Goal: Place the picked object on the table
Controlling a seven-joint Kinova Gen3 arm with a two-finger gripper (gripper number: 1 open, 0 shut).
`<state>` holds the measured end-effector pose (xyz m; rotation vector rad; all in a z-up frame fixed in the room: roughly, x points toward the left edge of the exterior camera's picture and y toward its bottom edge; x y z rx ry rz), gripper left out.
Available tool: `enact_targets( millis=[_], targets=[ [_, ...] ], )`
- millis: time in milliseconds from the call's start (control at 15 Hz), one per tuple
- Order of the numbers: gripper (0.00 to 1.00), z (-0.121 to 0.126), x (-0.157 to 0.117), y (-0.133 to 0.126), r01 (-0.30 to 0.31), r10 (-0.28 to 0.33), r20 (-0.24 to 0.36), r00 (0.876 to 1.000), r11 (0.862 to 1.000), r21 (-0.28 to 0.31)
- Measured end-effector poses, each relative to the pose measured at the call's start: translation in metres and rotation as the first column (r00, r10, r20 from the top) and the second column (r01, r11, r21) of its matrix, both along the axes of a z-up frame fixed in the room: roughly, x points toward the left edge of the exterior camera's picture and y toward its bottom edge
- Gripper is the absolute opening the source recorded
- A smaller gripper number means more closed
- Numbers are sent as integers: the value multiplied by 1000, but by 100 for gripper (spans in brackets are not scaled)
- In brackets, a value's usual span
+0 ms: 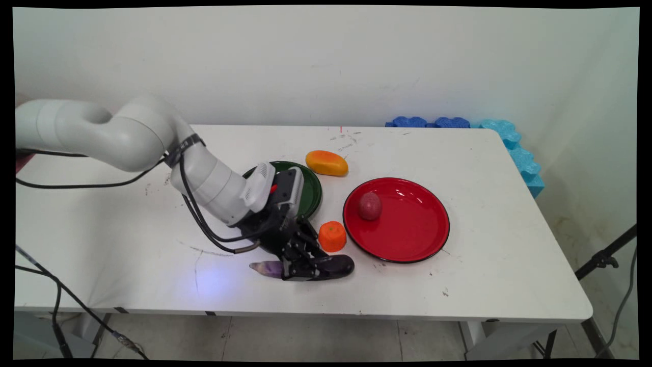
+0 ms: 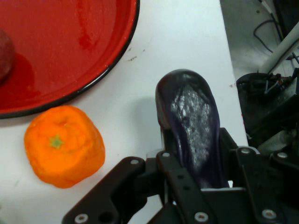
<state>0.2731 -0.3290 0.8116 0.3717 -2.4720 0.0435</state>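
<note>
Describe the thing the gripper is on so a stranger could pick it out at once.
Start at the red plate on the white table and go to its near-left rim, past the orange. There an eggplant lies flat near the table's front edge, the gripper closed around its middle. It is the only long, glossy, dark purple thing; its neighbours are round or orange.

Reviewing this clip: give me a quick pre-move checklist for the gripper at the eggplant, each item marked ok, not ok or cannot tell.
1. Gripper is at the eggplant, fingers either side of it: ok.
2. Fingers pressed firmly on the eggplant: cannot tell.
3. Eggplant lying flat on the table: ok.
4. Orange stands apart from the eggplant: ok.
5. Red plate rim apart from the eggplant: ok.
6. Eggplant lies close to the table's near edge: not ok.
</note>
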Motion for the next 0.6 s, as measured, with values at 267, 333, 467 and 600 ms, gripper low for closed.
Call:
enact_targets(
  millis=[267, 333, 467, 600],
  targets=[
    [100, -8, -5, 1, -2, 2, -3, 1000, 1000, 2],
    [100, -8, -6, 1, -1, 1, -5, 1000, 1000, 1],
    [100, -8, -8, 1, 0, 0, -11, 1000, 1000, -3],
    [100, -5, -8, -1, -4, 4, -20, 1000, 1000, -11]
  ],
)
